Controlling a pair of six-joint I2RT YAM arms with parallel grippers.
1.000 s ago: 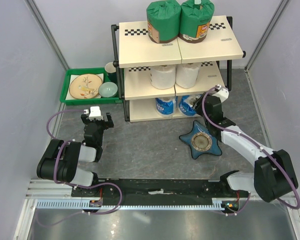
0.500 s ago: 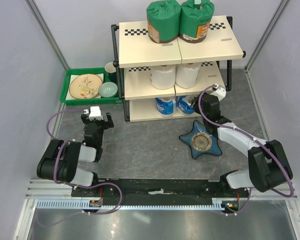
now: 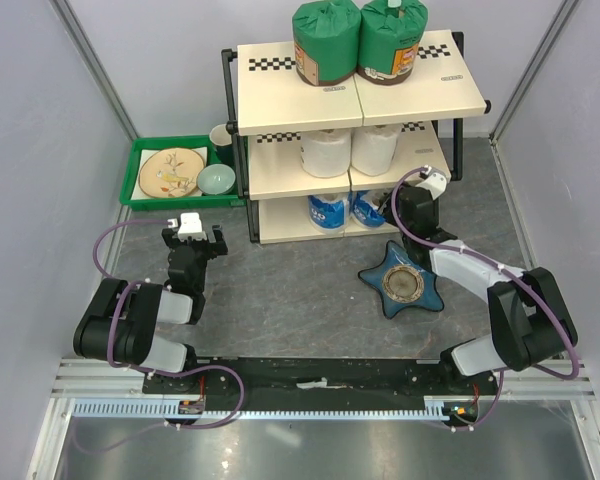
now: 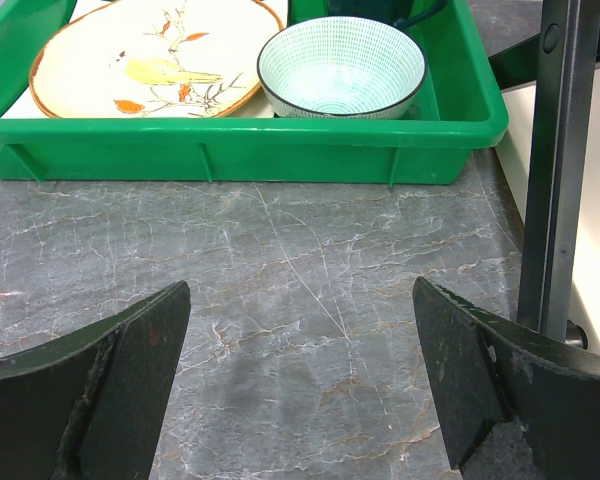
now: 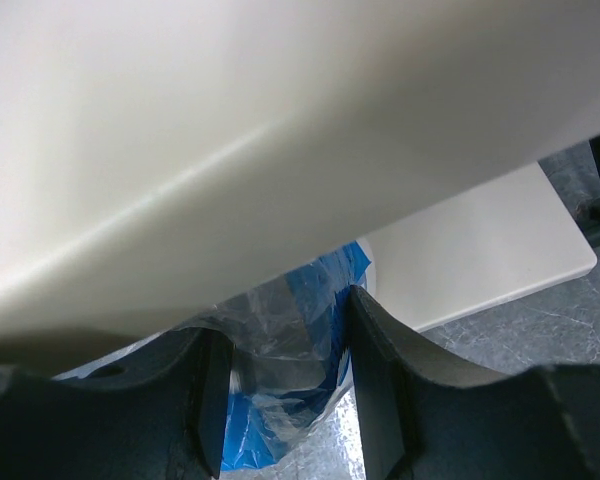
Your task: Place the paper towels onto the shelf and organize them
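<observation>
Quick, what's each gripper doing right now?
Left gripper: open, holding nothing.
Right gripper: closed on the plastic wrap of the blue-and-white paper towel roll.

My overhead camera looks down from above and behind the arm bases and takes in the whole tabletop (image 3: 300, 290). The left wrist view skims low and forward, near the green tray (image 4: 240, 150), which the overhead also shows. The right wrist view sits close under a shelf (image 5: 230, 120) board, facing the blue-and-white roll (image 5: 280, 340).
</observation>
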